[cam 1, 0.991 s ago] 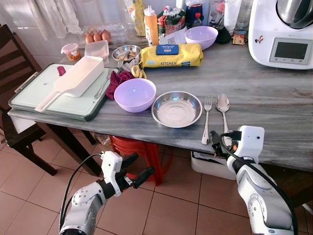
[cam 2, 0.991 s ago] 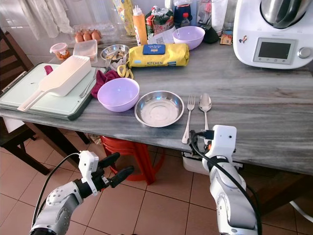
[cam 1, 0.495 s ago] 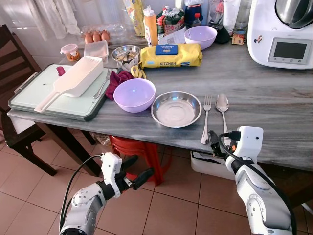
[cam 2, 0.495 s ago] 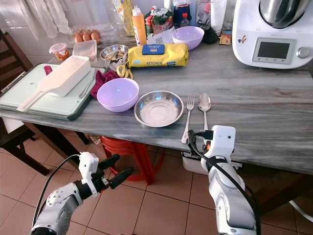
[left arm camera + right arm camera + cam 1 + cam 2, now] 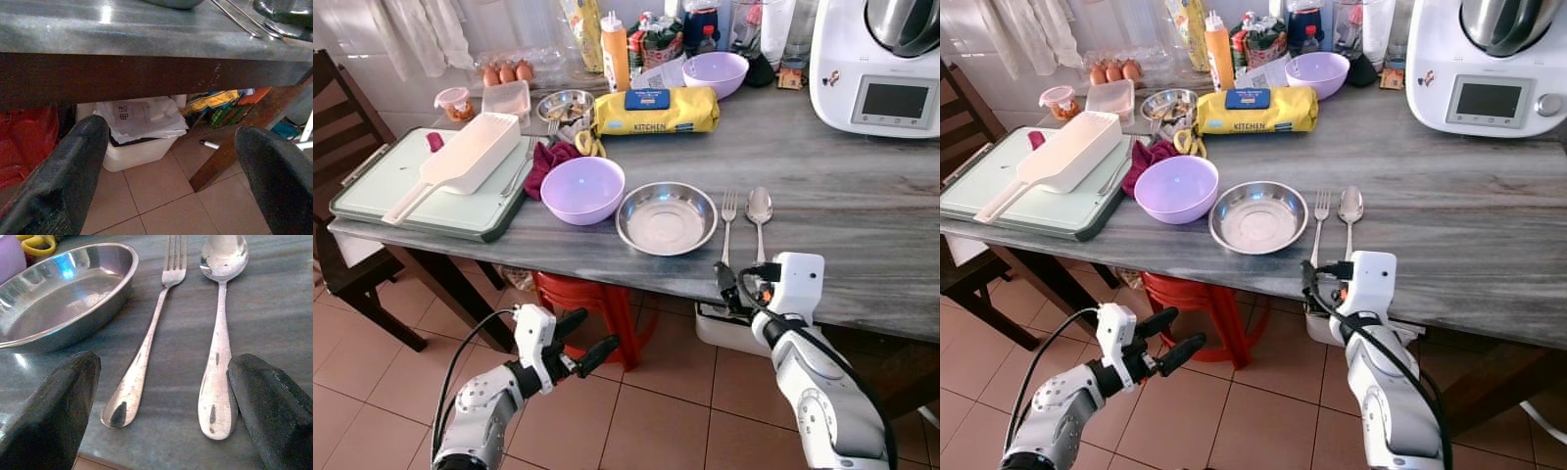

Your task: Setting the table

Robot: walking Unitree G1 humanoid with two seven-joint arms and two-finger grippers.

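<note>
At the lower right of the left eye view, the right claw (image 5: 728, 284) sits at the near edge of the grey tabletop (image 5: 862, 211), its fingers (image 5: 54, 416) spread wide and holding nothing. The handle ends of the fork (image 5: 146, 350) and spoon (image 5: 217, 340) lie between them, seemingly untouched. Both lie side by side just right of the steel plate (image 5: 667, 217), with a purple bowl (image 5: 582, 189) to its left. Lower left, the left claw (image 5: 576, 341) hangs below the tabletop, fingers apart.

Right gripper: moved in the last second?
Yes. The right gripper has shifted toward the robot's left along the table edge, from below the spoon to below the fork.
</note>
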